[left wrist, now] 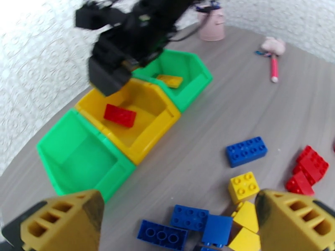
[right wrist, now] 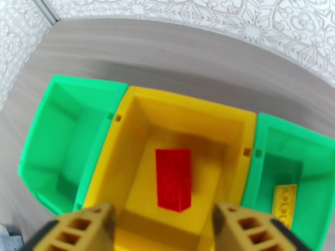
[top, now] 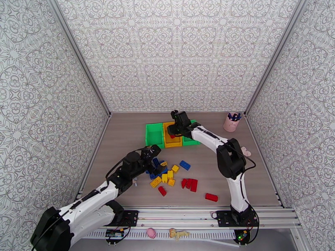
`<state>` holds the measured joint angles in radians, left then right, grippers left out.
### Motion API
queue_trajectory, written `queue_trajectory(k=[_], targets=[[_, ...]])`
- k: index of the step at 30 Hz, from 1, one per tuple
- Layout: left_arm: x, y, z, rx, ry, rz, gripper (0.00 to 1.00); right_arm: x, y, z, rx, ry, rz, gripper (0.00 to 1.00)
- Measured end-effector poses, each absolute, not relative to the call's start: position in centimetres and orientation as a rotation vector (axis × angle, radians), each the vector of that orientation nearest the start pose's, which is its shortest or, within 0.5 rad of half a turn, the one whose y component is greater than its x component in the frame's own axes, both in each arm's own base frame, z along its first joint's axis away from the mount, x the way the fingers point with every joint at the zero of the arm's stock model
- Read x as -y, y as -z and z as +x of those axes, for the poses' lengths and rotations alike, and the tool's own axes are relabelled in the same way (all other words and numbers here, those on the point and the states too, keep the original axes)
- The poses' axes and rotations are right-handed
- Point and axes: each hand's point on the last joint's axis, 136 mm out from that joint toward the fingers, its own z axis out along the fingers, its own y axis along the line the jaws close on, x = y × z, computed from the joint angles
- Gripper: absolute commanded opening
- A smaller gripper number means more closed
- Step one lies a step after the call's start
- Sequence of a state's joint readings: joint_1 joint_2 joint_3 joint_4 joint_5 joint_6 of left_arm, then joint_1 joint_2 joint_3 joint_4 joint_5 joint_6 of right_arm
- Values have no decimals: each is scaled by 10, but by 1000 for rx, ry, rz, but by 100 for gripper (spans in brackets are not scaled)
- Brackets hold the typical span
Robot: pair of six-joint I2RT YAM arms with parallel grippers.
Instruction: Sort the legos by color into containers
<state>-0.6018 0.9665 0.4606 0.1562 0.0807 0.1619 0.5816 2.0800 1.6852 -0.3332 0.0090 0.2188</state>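
In the yellow middle bin (right wrist: 125, 164): holds one red brick (right wrist: 173, 178), flat on the floor (red seems to belong here, judging by the sort); touches neither finger.
Right gripper (right wrist: 165, 229): hangs straight over that bin, so anything let go lands inside; jaws parted wider than the brick, nothing between them; grips nothing.
Right green bin (right wrist: 293, 134): holds a yellow brick (right wrist: 284, 201) flat on its floor; probably yellow's home.
Left green bin (right wrist: 54, 122): bare inside; likely meant for blue.
Left gripper (left wrist: 178, 224): spread fully, fingers either side of the loose pile, low over blue bricks (left wrist: 188, 216); touches nothing that can be seen; poised for a pick, by the look of it.
Loose legos (top: 167, 174): lie scattered on the table (top: 125, 139) just short of the containers (top: 154, 137), between the two arms; most of the sort not yet done.
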Motion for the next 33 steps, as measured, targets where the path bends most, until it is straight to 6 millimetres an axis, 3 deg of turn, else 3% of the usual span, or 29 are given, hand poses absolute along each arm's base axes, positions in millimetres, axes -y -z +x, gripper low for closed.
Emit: queue_trajectory(k=[6, 12, 17, 24, 33], targets=[[179, -191, 296, -1950, 315, 387, 100, -292, -181, 440, -2140, -417, -505, 86], [171, -191, 314, -2115, 282, 62, 100, -278, -220, 390, -1950, -451, -677, 90], [165, -162, 323, -2271, 223, -195, 99, -278, -236, 354, -1844, -494, -859, 93], [162, -111, 315, -2459, 135, -422, 92, -286, -258, 317, -1723, -587, -1047, 95], [168, -60, 311, -2659, 94, -506, 79, -285, -241, 299, -1735, -596, -1179, 95]])
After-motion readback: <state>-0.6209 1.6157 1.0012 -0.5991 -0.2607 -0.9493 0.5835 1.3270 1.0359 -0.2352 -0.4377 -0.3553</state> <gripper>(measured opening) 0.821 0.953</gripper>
